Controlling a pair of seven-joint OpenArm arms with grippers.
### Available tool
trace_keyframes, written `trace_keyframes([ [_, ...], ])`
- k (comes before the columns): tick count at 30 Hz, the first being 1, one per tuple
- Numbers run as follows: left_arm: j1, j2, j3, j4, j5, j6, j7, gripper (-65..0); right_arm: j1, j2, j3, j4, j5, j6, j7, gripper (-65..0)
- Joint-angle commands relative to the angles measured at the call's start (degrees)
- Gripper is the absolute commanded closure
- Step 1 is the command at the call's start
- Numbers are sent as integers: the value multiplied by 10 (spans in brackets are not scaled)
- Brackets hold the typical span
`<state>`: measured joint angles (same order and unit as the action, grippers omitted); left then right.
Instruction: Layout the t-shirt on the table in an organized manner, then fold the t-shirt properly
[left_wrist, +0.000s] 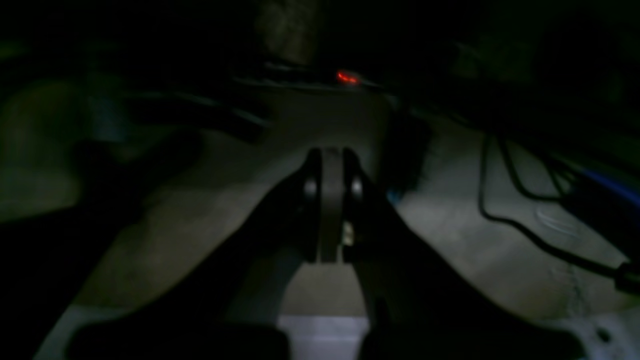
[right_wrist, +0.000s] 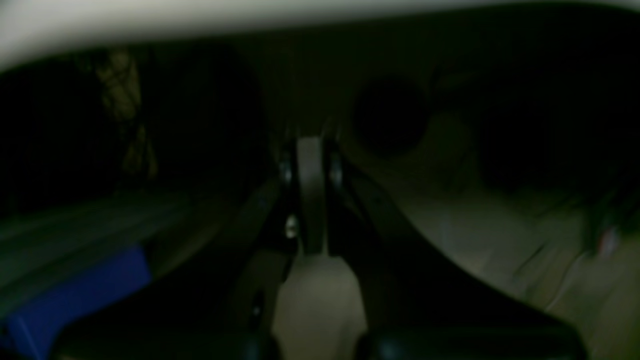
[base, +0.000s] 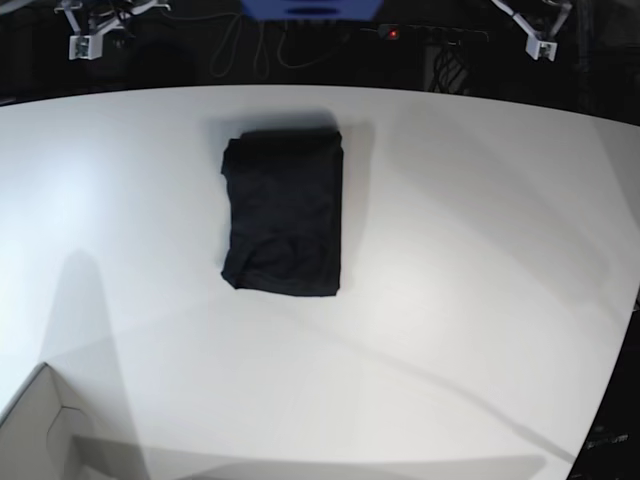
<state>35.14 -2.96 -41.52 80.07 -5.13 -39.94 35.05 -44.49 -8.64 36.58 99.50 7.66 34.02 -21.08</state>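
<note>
The black t-shirt (base: 284, 212) lies folded into a neat upright rectangle on the white table (base: 470, 230), a little left of centre toward the far edge. Neither gripper appears in the base view, and nothing touches the cloth. The left wrist view is dark. In it my left gripper (left_wrist: 330, 156) is shut, pads pressed together with nothing between them, over a dim floor. My right gripper (right_wrist: 310, 145) is shut and empty too, hanging in shadow below a pale edge (right_wrist: 150, 20). The t-shirt is not in either wrist view.
A pale cardboard box (base: 35, 430) pokes in at the table's near left corner. Beyond the far edge are a blue object (base: 310, 8), a red light (base: 392, 33) and white mounts (base: 78, 44). Black cables (left_wrist: 520, 220) run across the floor.
</note>
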Motion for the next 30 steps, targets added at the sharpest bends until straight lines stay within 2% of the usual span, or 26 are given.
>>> trace_keyframes([
  [1,-5,-16,10,-28,-8,-1,-34,0,-7,1,2,-18,3,0,8,0],
  [4,-45,-39,46,-159,-8,-1,-117,0,10,28,-31,-106,-18,0,8,0],
  [6,-79,-66,86,-268,-8,-1,-161,0,24,34,-61,-167,-32,0,15,0],
  [8,-133,-100,151,-402,-8,-1,-207,0,41,34,-81,-231,-51,0,54,0],
  [10,-201,-119,238,-558,-8,-1,-271,0,54,31,-85,-302,-69,-2,126,0],
  [12,-260,-122,321,-682,-13,-1,-354,0,66,30,-88,-370,-72,-3,195,0],
  [15,-288,-111,367,-743,-14,-1,-441,0,108,30,-88,-490,-72,-3,266,0],
  [18,-290,-86,362,-746,-13,-1,-448,0,175,53,-84,-673,-72,-6,351,0],
  [19,-290,-81,360,-746,-12,-1,-448,0,197,61,-84,-733,-72,-16,382,0],
  [20,-290,-77,362,-746,-11,13,-448,0,222,68,-85,-802,-72,-41,424,0],
  [22,-295,-60,365,-745,-9,96,-449,0,261,78,-90,-915,-73,-109,520,0],
  [24,-304,-52,365,-745,-9,166,-448,0,277,80,-106,-961,-73,-171,577,0],
  [25,-307,-48,365,-745,-9,197,-448,0,279,80,-124,-966,-73,-203,587,0],
  [27,-313,-46,365,-745,-9,240,-448,0,279,79,-160,-956,-73,-268,572,0],
  [29,-322,-46,365,-749,-9,264,-448,0,279,79,-201,-947,-73,-332,546,0],
  [30,-324,-46,365,-750,-9,268,-448,0,279,79,-221,-942,-73,-354,535,0],
])
